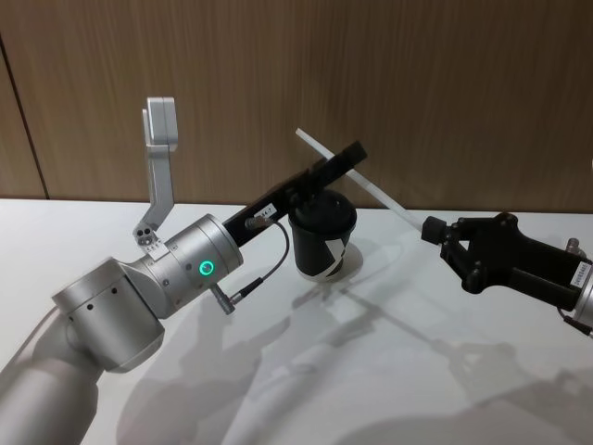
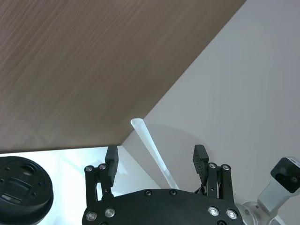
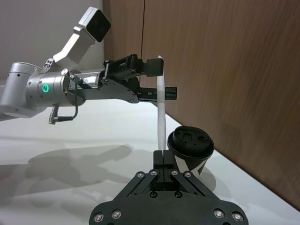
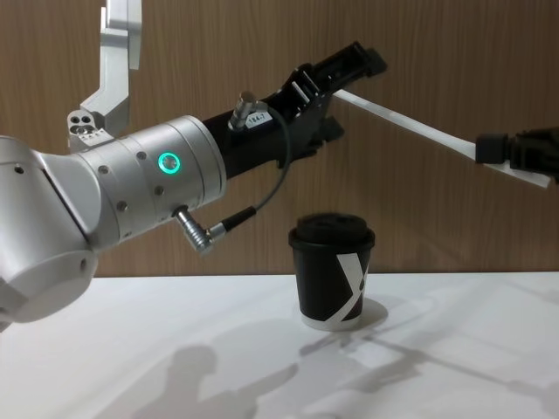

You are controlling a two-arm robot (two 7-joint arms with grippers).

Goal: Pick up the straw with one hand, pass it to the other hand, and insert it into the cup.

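Observation:
The white straw (image 1: 375, 190) hangs slanted in the air above the black lidded cup (image 1: 321, 241), which stands on the white table. My right gripper (image 1: 434, 230), small and black, is shut on the straw's lower end (image 3: 161, 117). My left gripper (image 1: 345, 159), with the silver wrist and green ring, reaches over the cup. Its fingers (image 2: 111, 161) stand open on either side of the straw (image 2: 152, 145) near its upper end, with gaps on both sides. In the chest view the straw (image 4: 410, 120) spans from the left gripper (image 4: 354, 70) to the right gripper (image 4: 489, 148), above the cup (image 4: 332, 279).
A brown wood-panel wall (image 1: 445, 83) runs behind the table. The white tabletop (image 1: 371, 371) carries the arms' shadows. The left arm's camera bracket (image 1: 159, 158) rises above its wrist.

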